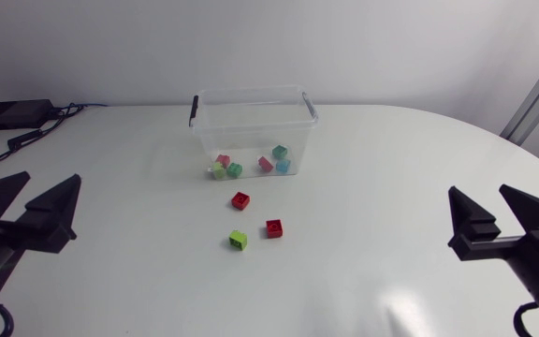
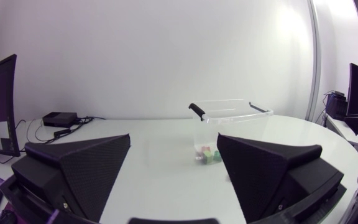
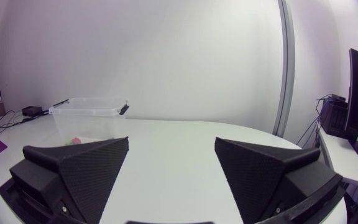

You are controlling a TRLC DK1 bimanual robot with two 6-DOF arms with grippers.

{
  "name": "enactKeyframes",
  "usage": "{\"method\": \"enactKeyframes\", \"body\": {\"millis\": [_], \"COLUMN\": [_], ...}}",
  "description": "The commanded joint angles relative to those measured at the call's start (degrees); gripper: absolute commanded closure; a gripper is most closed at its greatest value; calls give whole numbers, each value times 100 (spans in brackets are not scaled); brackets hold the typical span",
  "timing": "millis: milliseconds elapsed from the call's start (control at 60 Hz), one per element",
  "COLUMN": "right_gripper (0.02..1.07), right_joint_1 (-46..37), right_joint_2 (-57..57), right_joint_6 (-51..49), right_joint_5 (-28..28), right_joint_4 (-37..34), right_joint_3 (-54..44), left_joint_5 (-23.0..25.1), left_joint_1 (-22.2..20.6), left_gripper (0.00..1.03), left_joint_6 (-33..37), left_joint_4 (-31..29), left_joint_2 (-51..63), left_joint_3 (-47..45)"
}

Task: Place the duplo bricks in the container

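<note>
A clear plastic container (image 1: 298, 136) with black handles stands at the table's back middle, holding several small pink, green and blue bricks. In front of it on the table lie a red brick (image 1: 241, 199), a second red brick (image 1: 274, 227) and a lime green brick (image 1: 239, 241). My left gripper (image 1: 37, 201) is open at the left edge, far from the bricks. My right gripper (image 1: 492, 215) is open at the right edge. From the left wrist the container (image 2: 225, 118) shows ahead between the open fingers (image 2: 79, 168). From the right wrist the container (image 3: 89, 118) sits ahead beyond one finger (image 3: 79, 171).
A black box (image 1: 12, 114) with cables lies at the table's back left corner. White tabletop spreads wide around the three loose bricks and between both grippers.
</note>
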Motion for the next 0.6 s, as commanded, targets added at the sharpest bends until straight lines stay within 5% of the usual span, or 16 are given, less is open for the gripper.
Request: {"method": "enactKeyframes", "body": {"millis": [0, 300, 400, 583], "right_gripper": [7, 7, 7, 7], "right_joint_1": [72, 239, 248, 450], "right_joint_2": [404, 1688, 2136, 2382], "right_joint_6": [-30, -12, 120, 287], "right_joint_5": [-15, -24, -24, -32], "right_joint_4": [-99, -442, -591, -802], "right_joint_3": [332, 1202, 1457, 1729], "left_joint_5": [-94, -173, 276, 320], "left_joint_1": [-175, -843, -940, -1326], "left_gripper": [8, 9, 9, 9], "left_joint_6": [-247, 307, 315, 184], "left_joint_4": [-190, -2168, -2414, -2554], "left_joint_2": [534, 3443, 4216, 5623], "left_joint_3": [541, 2632, 3046, 3564]}}
